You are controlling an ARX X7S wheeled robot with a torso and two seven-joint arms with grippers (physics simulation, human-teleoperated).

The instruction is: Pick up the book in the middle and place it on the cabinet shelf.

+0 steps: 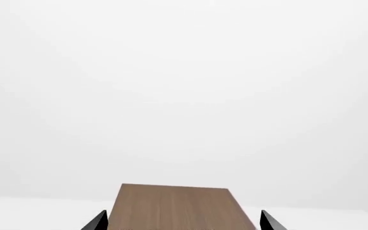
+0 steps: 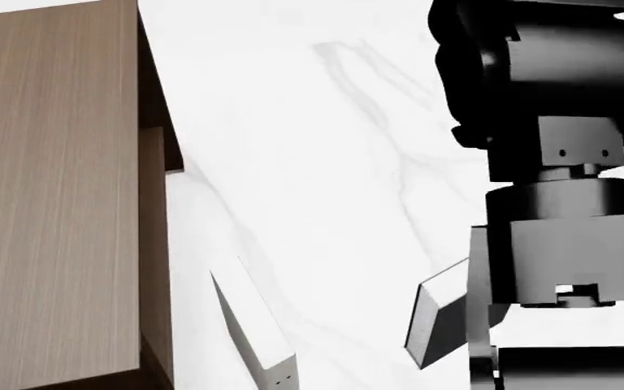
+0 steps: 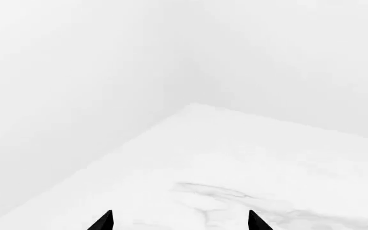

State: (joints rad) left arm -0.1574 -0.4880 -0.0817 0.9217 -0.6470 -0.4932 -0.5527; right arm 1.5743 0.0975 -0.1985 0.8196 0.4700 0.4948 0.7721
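Note:
The cabinet shelf (image 2: 46,203) is a tall brown wood-grain box with a lighter flat top, at the left of the head view. In the left wrist view its top (image 1: 178,206) lies ahead of my left gripper (image 1: 184,221), whose two dark fingertips stand wide apart and open with nothing between them. A grey-faced book (image 2: 434,321) with a white edge stands tilted on the white marble table (image 2: 323,162), partly hidden behind my right arm (image 2: 556,203). My right gripper (image 3: 180,221) is open over bare marble and holds nothing.
An off-white book (image 2: 256,329) with small dark dots stands on edge near the cabinet's lower corner. In the right wrist view the far corner of the table (image 3: 193,104) meets plain white walls.

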